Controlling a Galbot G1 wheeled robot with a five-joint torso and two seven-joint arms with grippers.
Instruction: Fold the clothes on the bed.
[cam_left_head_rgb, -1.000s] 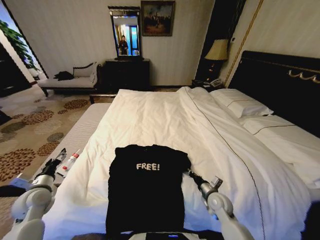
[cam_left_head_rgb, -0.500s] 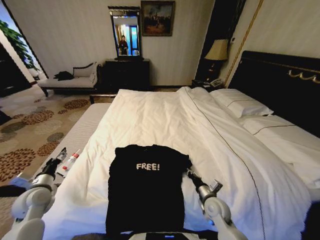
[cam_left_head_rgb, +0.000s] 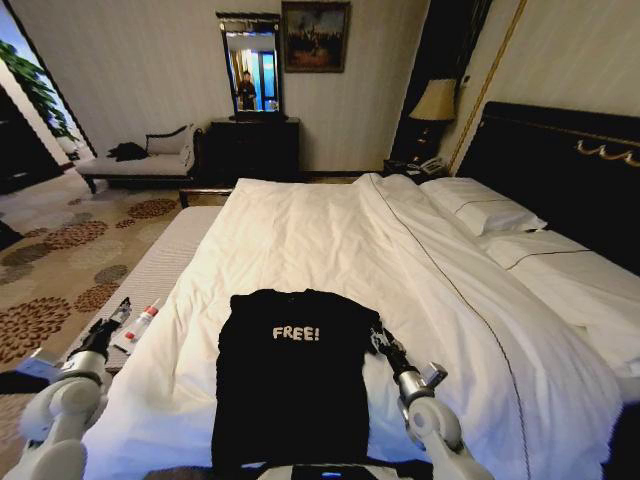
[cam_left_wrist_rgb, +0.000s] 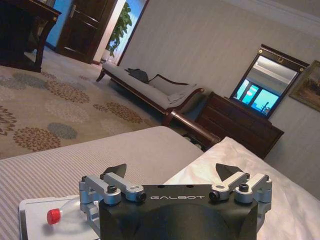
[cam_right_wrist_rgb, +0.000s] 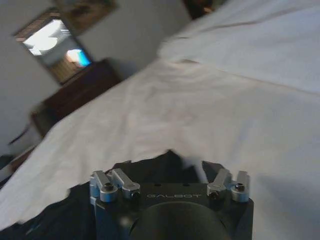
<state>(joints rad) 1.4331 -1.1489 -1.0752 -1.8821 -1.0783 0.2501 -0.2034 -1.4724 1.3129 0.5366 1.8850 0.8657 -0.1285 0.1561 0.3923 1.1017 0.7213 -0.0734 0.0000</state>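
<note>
Your T-shirt (cam_left_head_rgb: 293, 375) is lying flat near the foot of the bed (cam_left_head_rgb: 330, 240), "FREE!" facing up. Your right gripper (cam_left_head_rgb: 380, 341) is sitting at the shirt's right sleeve edge, fingers spread; the blurred wrist view suggests it is touching the cloth. Your left gripper (cam_left_wrist_rgb: 172, 172) is hovering spread beside the bed, near a small bottle (cam_left_wrist_rgb: 60, 214).

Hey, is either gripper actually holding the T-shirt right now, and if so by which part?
Nothing is held. The right gripper is open at the T-shirt's right sleeve edge, jaws not closed on fabric. The left gripper is open beside the bed.
</note>
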